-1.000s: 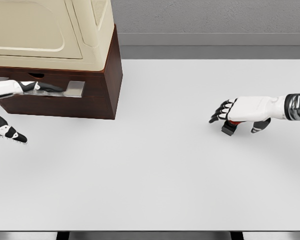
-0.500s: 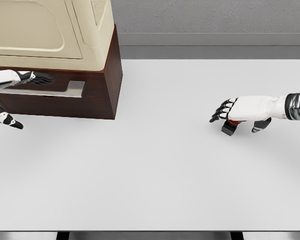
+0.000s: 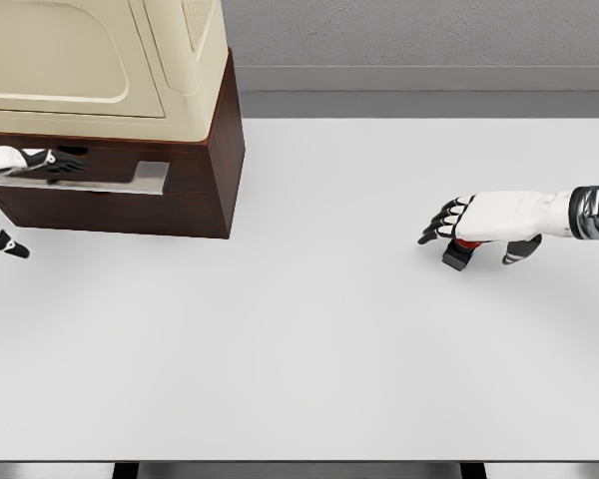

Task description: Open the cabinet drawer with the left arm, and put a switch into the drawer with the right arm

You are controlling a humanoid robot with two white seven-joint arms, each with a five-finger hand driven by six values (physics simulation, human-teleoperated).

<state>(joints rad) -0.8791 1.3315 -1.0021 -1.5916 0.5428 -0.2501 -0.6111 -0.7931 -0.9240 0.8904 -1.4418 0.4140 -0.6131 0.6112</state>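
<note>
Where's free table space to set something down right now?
Bare: the table between the cabinet and the right hand, plus the whole near half. Crowded: the far left by the drawer and left hand, and around the switch.

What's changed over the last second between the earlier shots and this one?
The left hand slid left along the drawer front, toward the picture's edge. The right hand stayed over the switch on the table; the drawer looks no further out.
</note>
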